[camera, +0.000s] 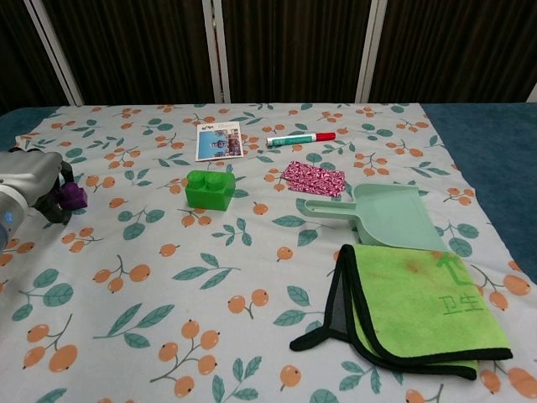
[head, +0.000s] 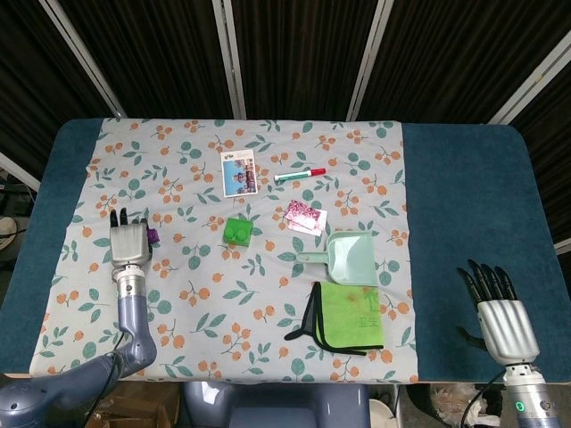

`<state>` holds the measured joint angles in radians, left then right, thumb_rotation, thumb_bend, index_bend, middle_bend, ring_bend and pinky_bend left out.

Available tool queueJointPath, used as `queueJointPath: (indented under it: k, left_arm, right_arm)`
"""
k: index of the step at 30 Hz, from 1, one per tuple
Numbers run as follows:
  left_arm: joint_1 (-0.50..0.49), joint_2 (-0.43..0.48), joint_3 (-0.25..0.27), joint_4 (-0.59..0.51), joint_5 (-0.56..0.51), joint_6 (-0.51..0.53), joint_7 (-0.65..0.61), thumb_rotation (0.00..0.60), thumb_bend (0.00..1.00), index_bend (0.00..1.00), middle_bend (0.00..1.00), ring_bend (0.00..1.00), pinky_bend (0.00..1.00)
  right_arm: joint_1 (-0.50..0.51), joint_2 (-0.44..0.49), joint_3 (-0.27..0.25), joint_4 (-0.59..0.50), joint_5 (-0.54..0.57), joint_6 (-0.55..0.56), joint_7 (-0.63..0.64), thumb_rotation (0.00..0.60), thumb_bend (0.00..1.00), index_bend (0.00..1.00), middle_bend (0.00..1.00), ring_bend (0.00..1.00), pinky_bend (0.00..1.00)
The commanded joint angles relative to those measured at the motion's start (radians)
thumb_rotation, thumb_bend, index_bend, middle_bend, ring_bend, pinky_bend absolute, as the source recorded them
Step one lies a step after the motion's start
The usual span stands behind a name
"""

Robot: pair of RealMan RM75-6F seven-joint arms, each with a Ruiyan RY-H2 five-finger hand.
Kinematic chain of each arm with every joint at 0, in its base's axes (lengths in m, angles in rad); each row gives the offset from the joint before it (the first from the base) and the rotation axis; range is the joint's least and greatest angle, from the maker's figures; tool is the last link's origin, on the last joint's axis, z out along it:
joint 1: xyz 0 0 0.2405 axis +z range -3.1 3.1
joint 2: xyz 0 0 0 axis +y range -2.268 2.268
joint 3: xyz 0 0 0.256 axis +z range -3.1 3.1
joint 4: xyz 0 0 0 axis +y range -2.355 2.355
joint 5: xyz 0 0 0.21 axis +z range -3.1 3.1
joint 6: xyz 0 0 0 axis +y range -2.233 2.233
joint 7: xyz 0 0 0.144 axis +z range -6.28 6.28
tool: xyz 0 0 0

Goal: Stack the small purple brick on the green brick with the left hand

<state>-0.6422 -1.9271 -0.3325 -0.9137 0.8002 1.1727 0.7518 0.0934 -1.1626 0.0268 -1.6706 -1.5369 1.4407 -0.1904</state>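
One floral tablecloth (head: 178, 294) covers most of the blue table. Taking the green brick (camera: 210, 189) on it as landmark: the folded green microfibre cloth (camera: 419, 306) lies well right and nearer the robot, the pale green plastic dustpan (camera: 382, 214) sits right. The silver left hand (head: 129, 241) stands well left, its fingers closed around the small purple brick (camera: 72, 196). The right hand (head: 502, 316) rests far right, fingers spread, holding nothing. A red-and-green marker (camera: 300, 138) lies behind-right.
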Motion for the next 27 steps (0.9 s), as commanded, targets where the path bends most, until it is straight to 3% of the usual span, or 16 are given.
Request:
queueJointPath:
  k: [1, 15, 27]
  left_arm:
    - [0.001, -0.001, -0.003, -0.003, 0.002, 0.008, 0.002, 0.600, 0.37, 0.42, 0.43, 0.08, 0.00]
    - [0.002, 0.003, -0.004, -0.027, 0.038, 0.062, 0.023, 0.600, 0.41, 0.52, 0.47, 0.10, 0.00]
    - [-0.018, 0.027, -0.002, -0.083, 0.093, 0.119, 0.074, 0.600, 0.42, 0.49, 0.47, 0.10, 0.00]
  right_arm:
    - [0.000, 0.001, 0.000, -0.001, 0.000, 0.001, 0.001, 0.600, 0.17, 0.10, 0.05, 0.01, 0.05]
    - [-0.001, 0.006, -0.002, -0.005, -0.002, 0.003, 0.012, 0.600, 0.17, 0.10, 0.05, 0.01, 0.05]
    - [-0.002, 0.009, -0.004, -0.008, -0.004, 0.003, 0.016, 0.600, 0.17, 0.10, 0.05, 0.01, 0.06]
